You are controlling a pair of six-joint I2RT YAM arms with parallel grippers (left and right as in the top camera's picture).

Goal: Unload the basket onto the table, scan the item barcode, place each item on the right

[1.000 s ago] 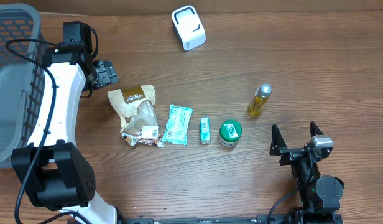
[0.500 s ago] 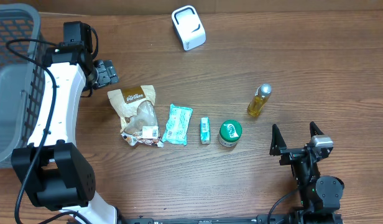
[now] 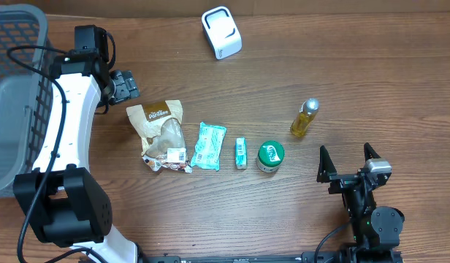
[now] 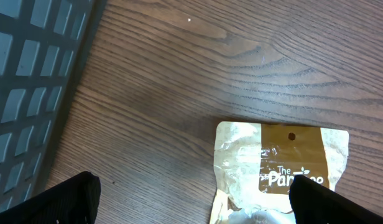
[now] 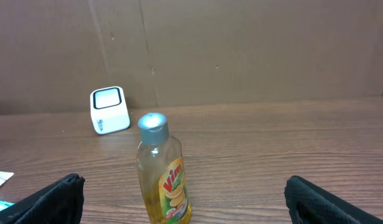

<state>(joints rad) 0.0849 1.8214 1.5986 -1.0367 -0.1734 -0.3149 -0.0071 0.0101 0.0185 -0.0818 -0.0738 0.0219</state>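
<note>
Left fingers (image 4: 67,199) spread wide, empty, near top of brown snack pouch (image 3: 161,131), toward left edge of surface (image 3: 371,73). Right fingers (image 5: 55,196) wide, empty, over right middle of surface. Vim bottle (image 3: 304,118) upright ahead of them. White barcode scanner (image 3: 221,32) at far edge. Grey basket (image 3: 20,44) at far-left corner.

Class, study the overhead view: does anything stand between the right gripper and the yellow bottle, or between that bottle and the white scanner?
Nothing visible. Only bare table lies between the open right gripper and the upright bottle, and between the bottle and the scanner.
</note>
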